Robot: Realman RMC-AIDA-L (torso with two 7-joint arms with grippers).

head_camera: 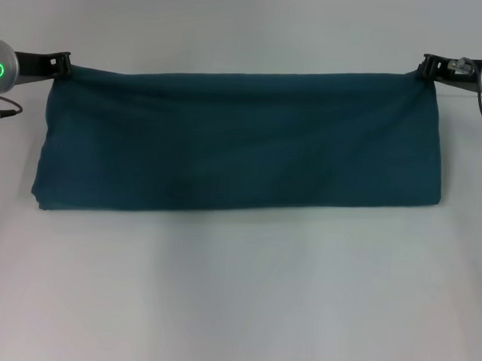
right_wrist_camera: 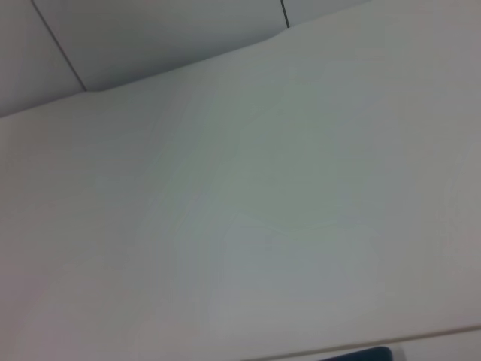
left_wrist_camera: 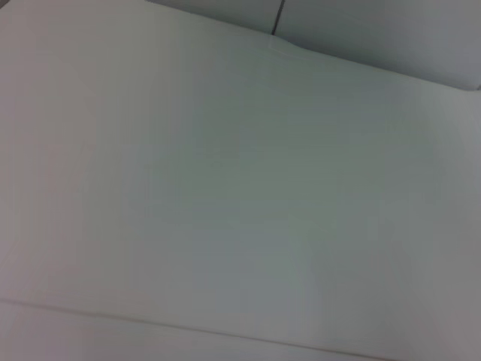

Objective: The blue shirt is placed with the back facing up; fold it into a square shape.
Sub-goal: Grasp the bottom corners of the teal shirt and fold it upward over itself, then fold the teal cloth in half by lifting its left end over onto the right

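Blue shirt between left gripper and right gripper.

Layout, head view: the blue shirt is held up by its far edge as a wide band folded lengthwise, spanning most of the width in the far half. The left hand meets its far left corner; the right hand meets its far right corner. The near folded edge rests on the surface, with open surface before it. Right wrist view: a sliver of the shirt at the picture's edge.
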